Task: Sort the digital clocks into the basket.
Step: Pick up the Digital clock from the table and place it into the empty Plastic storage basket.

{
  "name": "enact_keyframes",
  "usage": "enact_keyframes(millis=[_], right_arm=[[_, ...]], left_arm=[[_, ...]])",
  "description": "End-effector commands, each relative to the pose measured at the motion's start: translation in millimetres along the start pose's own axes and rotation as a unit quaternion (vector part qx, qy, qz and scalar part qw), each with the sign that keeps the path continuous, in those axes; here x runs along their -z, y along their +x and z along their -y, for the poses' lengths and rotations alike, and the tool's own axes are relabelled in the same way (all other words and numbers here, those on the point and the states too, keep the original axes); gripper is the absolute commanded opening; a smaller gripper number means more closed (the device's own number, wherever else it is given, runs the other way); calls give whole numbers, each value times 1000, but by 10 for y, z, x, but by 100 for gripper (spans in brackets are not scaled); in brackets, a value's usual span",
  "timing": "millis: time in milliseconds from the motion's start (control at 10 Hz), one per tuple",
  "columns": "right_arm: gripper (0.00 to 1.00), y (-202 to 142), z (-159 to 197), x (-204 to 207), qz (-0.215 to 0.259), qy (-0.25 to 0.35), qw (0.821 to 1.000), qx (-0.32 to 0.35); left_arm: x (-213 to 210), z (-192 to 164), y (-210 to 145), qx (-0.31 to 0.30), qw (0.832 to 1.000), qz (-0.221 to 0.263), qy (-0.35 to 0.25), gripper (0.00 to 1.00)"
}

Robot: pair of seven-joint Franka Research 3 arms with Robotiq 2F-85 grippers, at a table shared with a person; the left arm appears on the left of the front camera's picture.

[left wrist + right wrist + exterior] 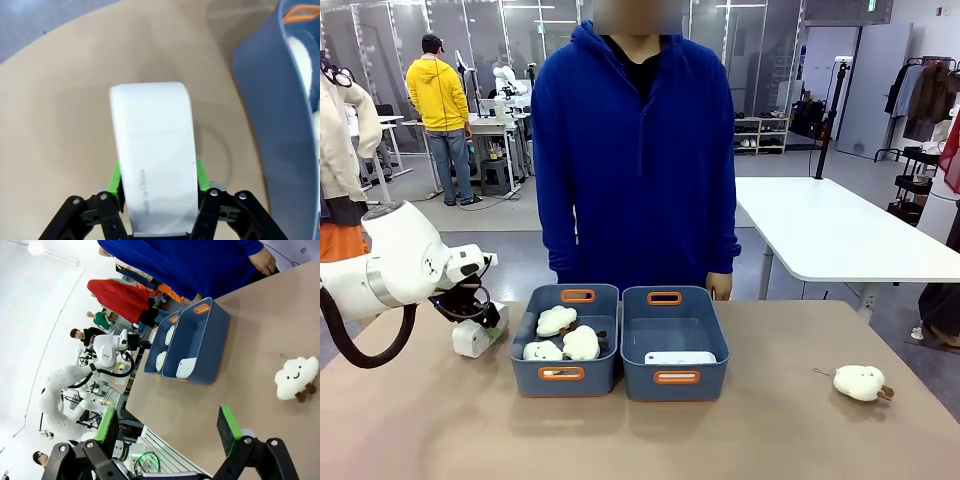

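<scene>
The left arm's jaws [159, 187] are clamped on a white rounded-rectangular plastic clock [154, 150], held between the green pads [116, 181] just above the tan desk [60, 115]. Beside them stands a slate-blue plastic bin [565, 345] of plush toys. The right arm's jaws [167, 427] hang apart; the second white clock [680, 357] lies in the farther slate-blue basket [675, 345].

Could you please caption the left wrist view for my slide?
Left end effector clamps a white rounded plastic clock above the tan table, beside a slate-blue bin.

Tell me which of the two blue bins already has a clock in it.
The right-hand basket, farther from the left end effector: a white digital clock lies flat inside. The left bin holds plush toys.
</scene>
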State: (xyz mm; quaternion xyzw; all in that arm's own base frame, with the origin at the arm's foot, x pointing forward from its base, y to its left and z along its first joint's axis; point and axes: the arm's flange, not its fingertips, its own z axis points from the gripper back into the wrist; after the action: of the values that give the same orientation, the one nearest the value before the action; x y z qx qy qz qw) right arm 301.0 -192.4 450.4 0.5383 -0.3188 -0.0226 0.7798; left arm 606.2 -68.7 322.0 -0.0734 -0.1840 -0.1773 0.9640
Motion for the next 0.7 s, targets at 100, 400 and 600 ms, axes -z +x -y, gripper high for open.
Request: enact_keyframes(millis=[100,400,600], right_arm=[[100,1,3,25,8,0,1000,-9],[100,1,3,25,8,0,1000,-9],[100,1,3,25,8,0,1000,-9]], left_arm=[[-295,141,-8,-38,998,16,-50,0],[-1489,595,255,-52,968,77,-234,14],[-1835,1315,481,15,941,115,-318,14]])
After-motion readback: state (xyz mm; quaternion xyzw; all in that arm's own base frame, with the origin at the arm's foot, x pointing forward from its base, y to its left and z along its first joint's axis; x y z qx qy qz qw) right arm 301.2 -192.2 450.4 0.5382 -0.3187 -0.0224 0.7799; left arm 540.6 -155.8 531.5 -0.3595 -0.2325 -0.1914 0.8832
